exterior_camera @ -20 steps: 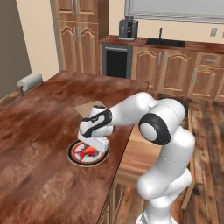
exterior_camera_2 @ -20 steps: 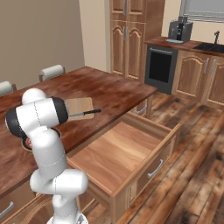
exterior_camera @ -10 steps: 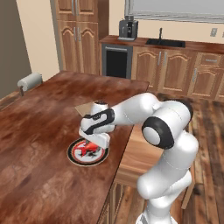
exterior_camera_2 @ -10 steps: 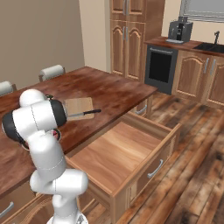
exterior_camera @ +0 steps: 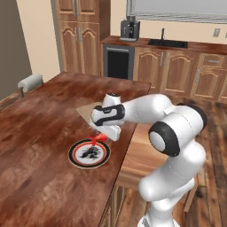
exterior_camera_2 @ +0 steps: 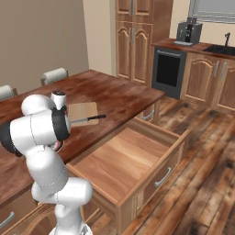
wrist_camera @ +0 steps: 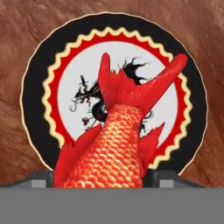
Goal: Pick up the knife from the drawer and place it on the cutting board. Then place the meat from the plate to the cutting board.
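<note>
Tool [exterior_camera: 103, 137] hangs just above the plate [exterior_camera: 76, 155], and we see the meat [exterior_camera: 98, 138] red between its fingers, raised off the plate. In the hand view the meat [wrist_camera: 114, 144], scaly and fish-tailed, sits between the two finger tips, with the plate [wrist_camera: 35, 96] beneath and its patterned white centre bare. We read the jaws as standing wide and clamped on the meat.

Left to right across the left base view: a chair's backrest [exterior_camera: 29, 81] at the far left edge of the table [exterior_camera: 35, 177]; then the plate near the table's right edge; then the tool with its load; just behind it a corner of the cutting board [exterior_camera: 87, 109].

From the right base view the knife [exterior_camera_2: 85, 119] lies on the cutting board [exterior_camera_2: 82, 110], its black handle sticking out past the board's edge. The drawer [exterior_camera_2: 124, 160] stands pulled open, nothing in it.

Progress, as we judge it: knife step done; meat lifted; carrying it over to the board and releasing it there remains.
</note>
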